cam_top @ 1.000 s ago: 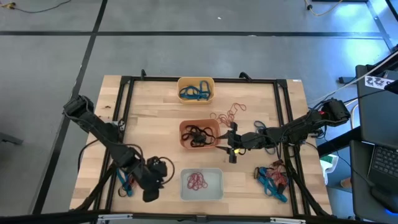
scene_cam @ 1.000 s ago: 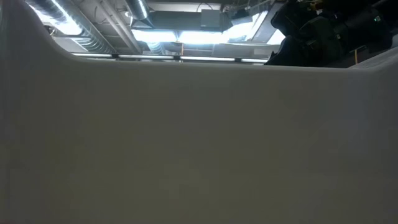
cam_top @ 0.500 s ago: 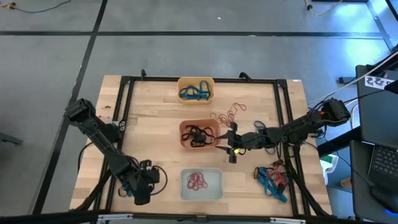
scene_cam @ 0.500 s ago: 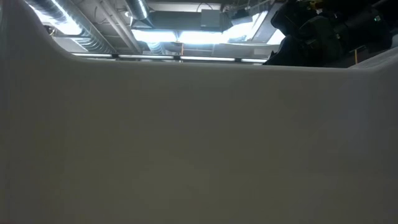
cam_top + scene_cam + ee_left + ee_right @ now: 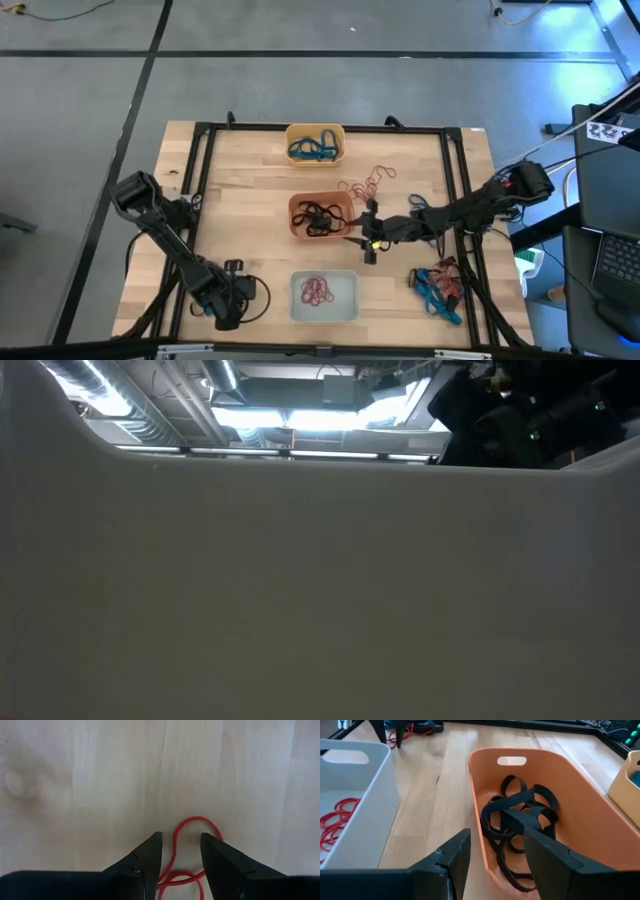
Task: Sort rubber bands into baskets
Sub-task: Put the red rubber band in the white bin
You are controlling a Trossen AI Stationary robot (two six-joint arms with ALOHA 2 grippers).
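My left gripper (image 5: 181,851) stands open astride a red rubber band (image 5: 192,836) lying flat on the table (image 5: 75,785); it looks light and floppy, so I'd pinch one strand.

The left arm comes in from about 9 o'clock on the table's edge, bends at a raised elbow and runs down toward 7 o'clock. Its wrist is turned steeply down, so the left gripper (image 5: 228,312) points at the tabletop near the front edge. Its two dark fingers (image 5: 148,854) stand apart with a clear gap between them.

The right arm enters from 3 o'clock and stretches low and nearly straight toward the table's centre. The right gripper (image 5: 366,240) sits just past the middle, aimed toward 9 o'clock, with its fingers (image 5: 451,856) spread and nothing between them.
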